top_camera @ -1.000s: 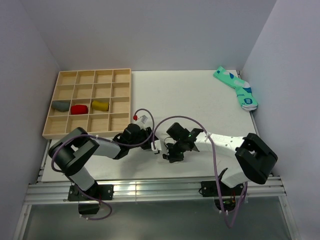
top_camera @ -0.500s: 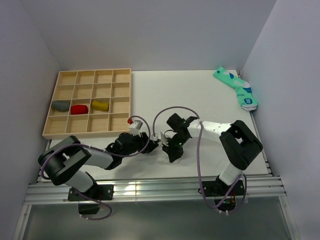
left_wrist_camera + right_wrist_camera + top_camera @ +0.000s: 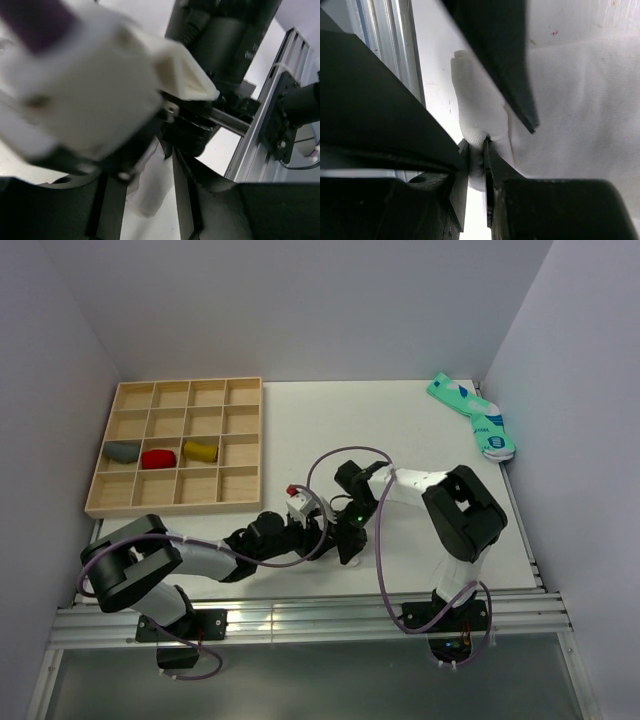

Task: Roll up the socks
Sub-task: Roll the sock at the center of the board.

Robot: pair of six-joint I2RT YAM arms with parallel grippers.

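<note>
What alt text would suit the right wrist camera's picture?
The right gripper pinches a fold of the white sock between its fingers. The sock lies on a white table beside a metal rail; another dark finger reaches in from above.

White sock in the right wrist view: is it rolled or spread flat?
Partly rolled: one edge of the sock is curled into a tube, pinched by the right fingers; the rest lies flat.

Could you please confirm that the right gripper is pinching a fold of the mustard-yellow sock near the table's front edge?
Not quite: the fabric pinched in the right gripper is white, not mustard-yellow, so it is the white sock. The right wrist view shows this. The rest of your statement holds.
</note>
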